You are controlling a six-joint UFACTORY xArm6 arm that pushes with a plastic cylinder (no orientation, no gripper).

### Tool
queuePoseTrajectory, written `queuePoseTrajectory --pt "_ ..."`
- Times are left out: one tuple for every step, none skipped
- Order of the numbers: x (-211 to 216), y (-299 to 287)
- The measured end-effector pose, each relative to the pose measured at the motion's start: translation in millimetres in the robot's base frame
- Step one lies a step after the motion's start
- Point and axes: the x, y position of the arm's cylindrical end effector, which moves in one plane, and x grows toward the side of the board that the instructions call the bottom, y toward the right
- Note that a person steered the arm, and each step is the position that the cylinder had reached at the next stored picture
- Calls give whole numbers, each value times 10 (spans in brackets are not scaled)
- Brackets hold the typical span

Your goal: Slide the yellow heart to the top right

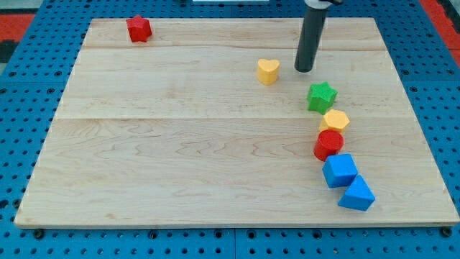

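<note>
The yellow heart [268, 70] lies on the wooden board [180, 144], in its upper middle, right of centre. My tip [305, 70] rests on the board just to the heart's right, a small gap apart from it. The dark rod rises from the tip toward the view's top.
A green star [322, 96], a yellow hexagon [335, 120], a red cylinder [329, 144], a blue cube [339, 170] and a blue triangular block [357, 194] run in a chain down the right side. A red block [139, 29] sits at the top left.
</note>
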Motion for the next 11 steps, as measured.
queuePoseTrajectory --pt "291 -270" --pt "502 -531" --pt "31 -755" --pt "-201 -337" --pt "-17 -265" --pt "148 401" --pt "-357 297" --pt "-264 476" --pt "-390 -134" --pt "-658 10" --pt "-824 426"
